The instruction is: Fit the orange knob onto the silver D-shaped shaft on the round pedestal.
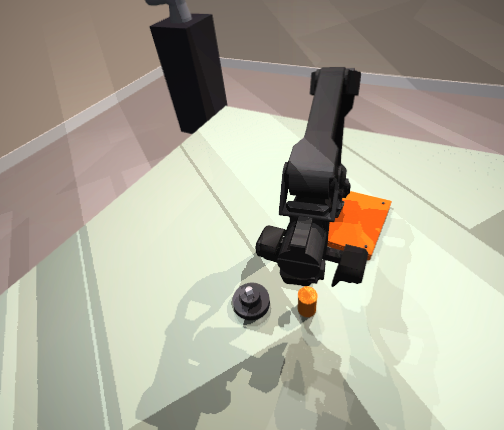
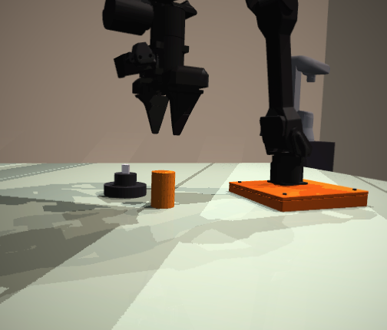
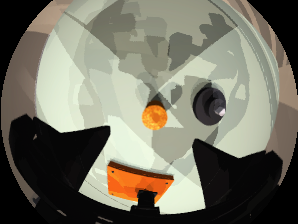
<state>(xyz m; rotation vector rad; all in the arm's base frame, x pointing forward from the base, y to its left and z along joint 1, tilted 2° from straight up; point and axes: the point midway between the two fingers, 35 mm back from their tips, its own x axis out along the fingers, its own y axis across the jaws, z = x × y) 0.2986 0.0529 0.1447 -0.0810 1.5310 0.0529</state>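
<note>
The orange knob stands upright on the table; its underside is hidden. The dark round pedestal stands beside it, apart from it, to its left in the top and exterior views and to its right in the wrist view. The bare silver shaft sticks up from its middle; its flat side is hard to make out. My gripper is open and empty, pointing down, its fingertips well above the knob's top. In the wrist view the knob lies between and slightly beyond the fingertips.
The arm's orange base plate lies behind the knob in the top view and to its right in the exterior view. A tall black block with a grey device on it stands beyond the table.
</note>
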